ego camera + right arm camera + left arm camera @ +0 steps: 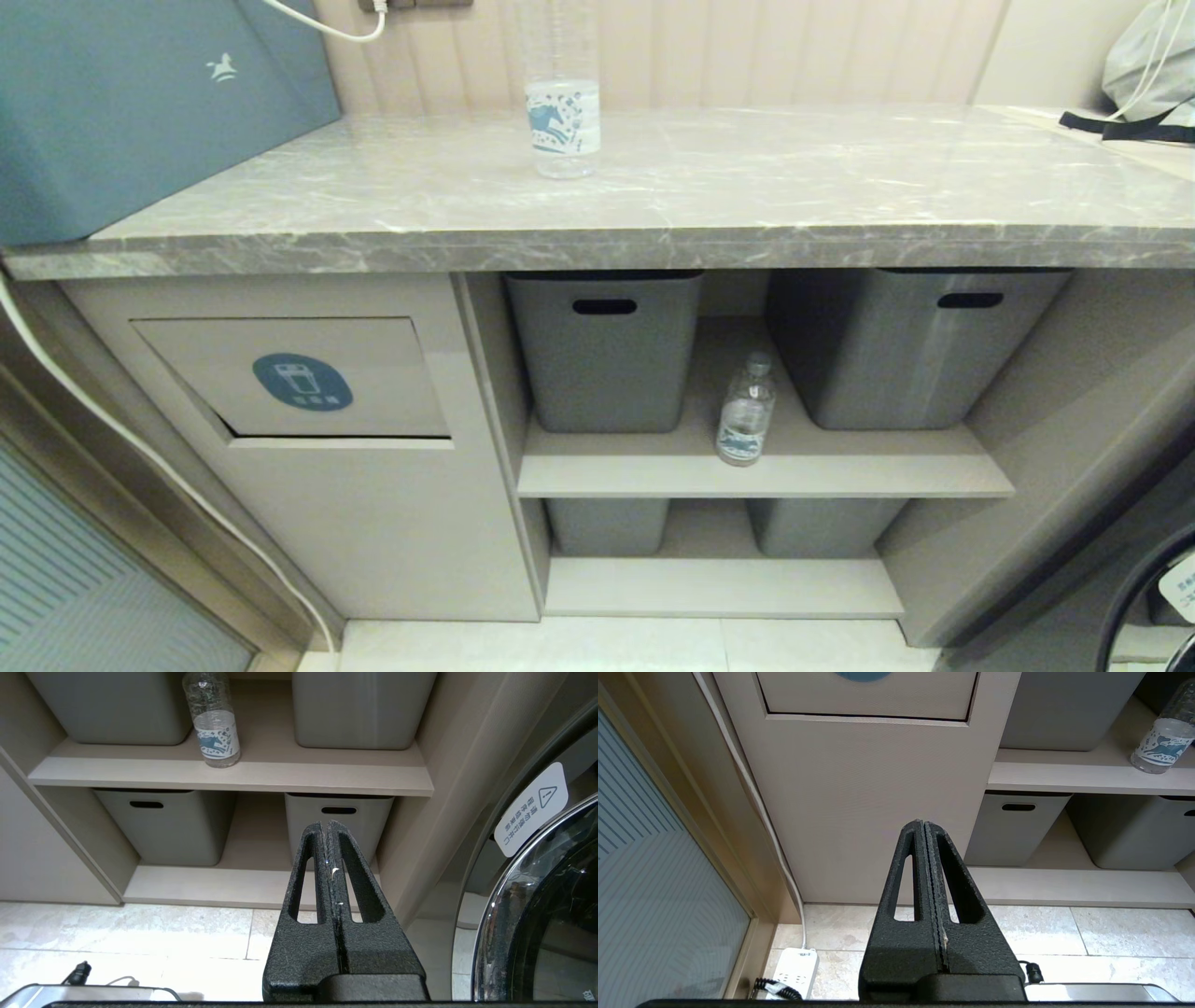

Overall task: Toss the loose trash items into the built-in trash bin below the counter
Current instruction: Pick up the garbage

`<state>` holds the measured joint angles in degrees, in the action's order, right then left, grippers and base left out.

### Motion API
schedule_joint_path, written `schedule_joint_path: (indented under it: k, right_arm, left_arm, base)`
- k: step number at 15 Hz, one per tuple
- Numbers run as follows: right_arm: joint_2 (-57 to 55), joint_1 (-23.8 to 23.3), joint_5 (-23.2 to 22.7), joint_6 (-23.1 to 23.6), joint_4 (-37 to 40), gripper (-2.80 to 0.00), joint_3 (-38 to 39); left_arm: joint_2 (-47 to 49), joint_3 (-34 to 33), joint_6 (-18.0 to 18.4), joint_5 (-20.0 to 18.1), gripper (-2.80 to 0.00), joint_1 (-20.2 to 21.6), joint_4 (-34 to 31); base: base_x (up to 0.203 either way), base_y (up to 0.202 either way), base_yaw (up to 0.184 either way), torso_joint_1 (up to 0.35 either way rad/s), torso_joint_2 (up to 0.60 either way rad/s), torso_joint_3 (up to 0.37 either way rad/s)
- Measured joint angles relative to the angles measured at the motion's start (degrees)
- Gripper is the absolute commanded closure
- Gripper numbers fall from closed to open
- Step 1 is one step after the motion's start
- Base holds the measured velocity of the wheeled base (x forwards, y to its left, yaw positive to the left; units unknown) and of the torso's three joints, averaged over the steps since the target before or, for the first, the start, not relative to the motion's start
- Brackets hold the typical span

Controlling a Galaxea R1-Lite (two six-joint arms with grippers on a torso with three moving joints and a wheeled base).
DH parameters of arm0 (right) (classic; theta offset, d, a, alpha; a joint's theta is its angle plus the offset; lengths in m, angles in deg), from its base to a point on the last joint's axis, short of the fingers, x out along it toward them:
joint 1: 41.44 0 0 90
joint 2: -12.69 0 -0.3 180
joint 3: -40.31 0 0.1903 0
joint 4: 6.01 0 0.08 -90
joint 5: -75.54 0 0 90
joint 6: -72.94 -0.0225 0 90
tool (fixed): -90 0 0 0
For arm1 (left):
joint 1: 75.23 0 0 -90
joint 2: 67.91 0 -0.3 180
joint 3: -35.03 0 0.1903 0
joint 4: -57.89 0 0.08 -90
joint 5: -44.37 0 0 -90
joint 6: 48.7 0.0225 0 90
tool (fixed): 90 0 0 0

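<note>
One clear water bottle [562,103] stands upright on the grey marble counter [747,196]. A second bottle [745,415] [1164,742] [214,723] stands on the upper shelf between two grey tubs. The built-in trash bin flap [299,378] [868,695] with its blue oval sticker is in the beige cabinet front at the left, closed. Neither arm shows in the head view. My left gripper [923,823] is shut and empty, low before the cabinet front. My right gripper [325,823] is shut and empty, low before the shelves, well below the shelf bottle.
Grey tubs [607,350] [910,345] with slot handles sit on both shelves. A teal bag [140,103] stands on the counter's left end. A white cable [752,798] runs down to a power strip [794,970] on the tiled floor. A washing machine door [537,905] is at the right.
</note>
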<state>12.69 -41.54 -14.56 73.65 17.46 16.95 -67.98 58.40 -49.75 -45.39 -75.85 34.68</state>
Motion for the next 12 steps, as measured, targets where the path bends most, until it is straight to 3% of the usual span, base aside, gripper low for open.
schedule_joint_path:
  k: [6,12]
  right_arm:
    - [0.0,0.0,0.02,0.44,0.08,0.0,0.0]
    - [0.0,0.0,-0.13,0.66,0.07,0.0,0.0]
  left_arm:
    - [0.0,0.0,0.01,0.0,0.0,0.0,0.0]
    - [0.0,0.0,0.17,0.0,0.0,0.0,0.05]
  base:
    - [0.0,0.0,0.0,0.011,-0.03,-0.02]
    - [0.0,0.0,0.0,0.152,-0.4,-0.255]
